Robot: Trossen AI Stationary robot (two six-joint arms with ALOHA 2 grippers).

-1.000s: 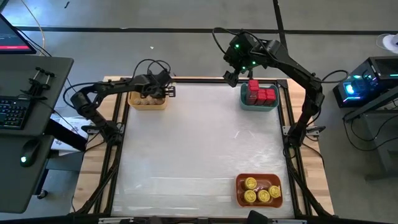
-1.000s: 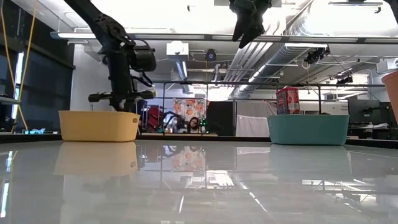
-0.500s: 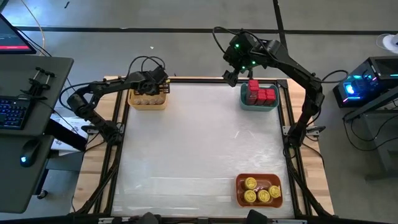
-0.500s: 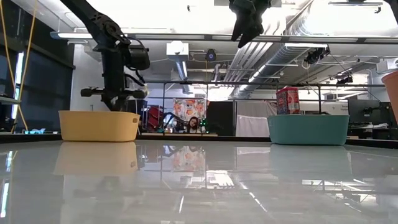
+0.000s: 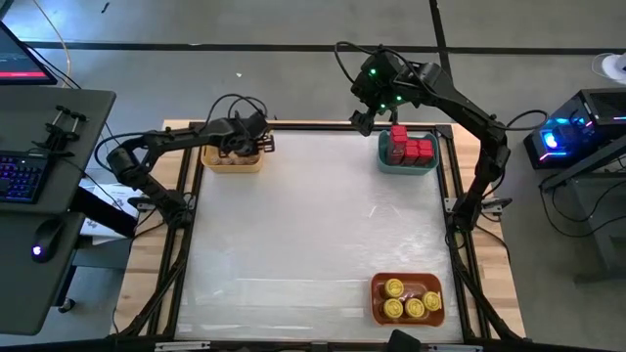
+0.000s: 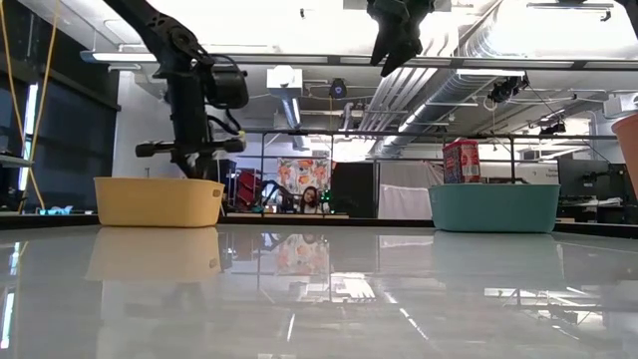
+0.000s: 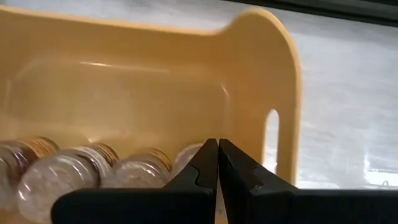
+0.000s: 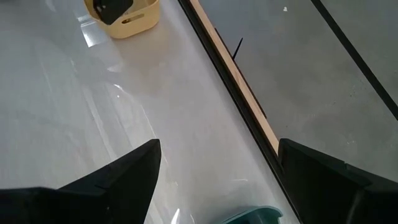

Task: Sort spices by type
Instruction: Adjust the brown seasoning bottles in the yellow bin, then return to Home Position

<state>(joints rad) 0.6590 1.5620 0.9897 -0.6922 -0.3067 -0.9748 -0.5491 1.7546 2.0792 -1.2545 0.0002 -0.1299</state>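
The left gripper [image 5: 256,143], fingers pressed together and empty, hovers over the yellow plastic bin [image 5: 232,159] at upper left; it should lift straight up, clear of the four small tan-brown round jars [image 7: 74,177]. The right gripper [image 5: 362,120], fingers spread, waits at upper centre beside the teal bin [image 5: 408,164] with several red boxy tins [image 5: 410,147]. Four round yellow-lidded jars [image 5: 411,301] fill the orange bin [image 5: 377,293] at lower right.

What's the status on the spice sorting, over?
Left gripper shut, empty, over yellow bin of tan jars. Right gripper open, high beside teal bin. Nothing in the way.
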